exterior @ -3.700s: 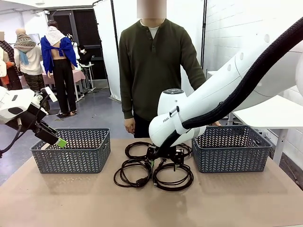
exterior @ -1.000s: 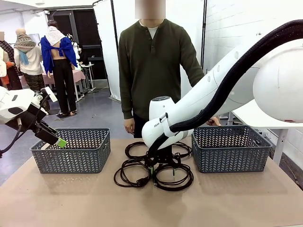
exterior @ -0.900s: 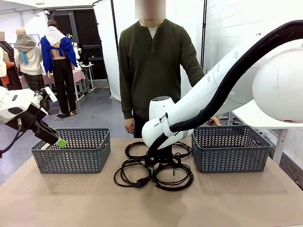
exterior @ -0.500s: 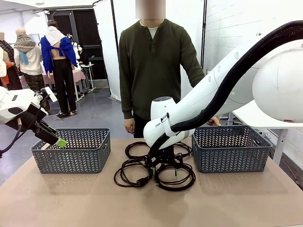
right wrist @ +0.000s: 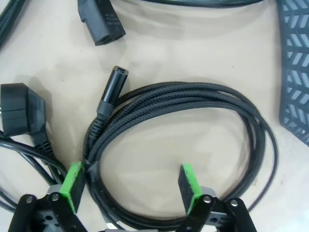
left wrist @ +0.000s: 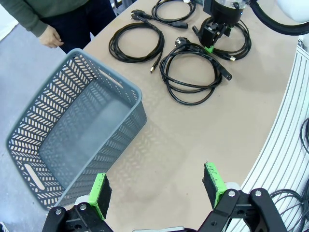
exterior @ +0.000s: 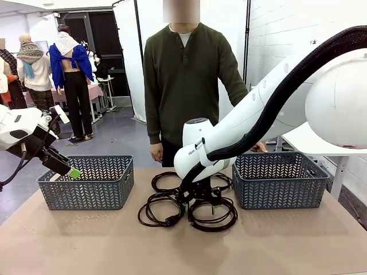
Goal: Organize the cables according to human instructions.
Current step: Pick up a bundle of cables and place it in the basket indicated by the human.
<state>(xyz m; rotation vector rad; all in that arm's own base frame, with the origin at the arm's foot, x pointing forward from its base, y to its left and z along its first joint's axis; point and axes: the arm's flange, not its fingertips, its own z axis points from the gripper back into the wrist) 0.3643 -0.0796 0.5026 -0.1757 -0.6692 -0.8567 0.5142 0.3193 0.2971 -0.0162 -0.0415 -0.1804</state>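
Hovering my right gripper (right wrist: 130, 175), jaws wide, over the braided cable (right wrist: 193, 94). I'd centre its bundle between the pads (right wrist: 73, 186) first.

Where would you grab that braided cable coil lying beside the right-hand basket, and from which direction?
Probably from straight above, at the bunched stretch of the braided coil beside its barrel plug. There the loops lie packed together; on the opposite side they fan apart. The coil lies flat, so one finger goes inside the ring, one outside, as the open right gripper stands.
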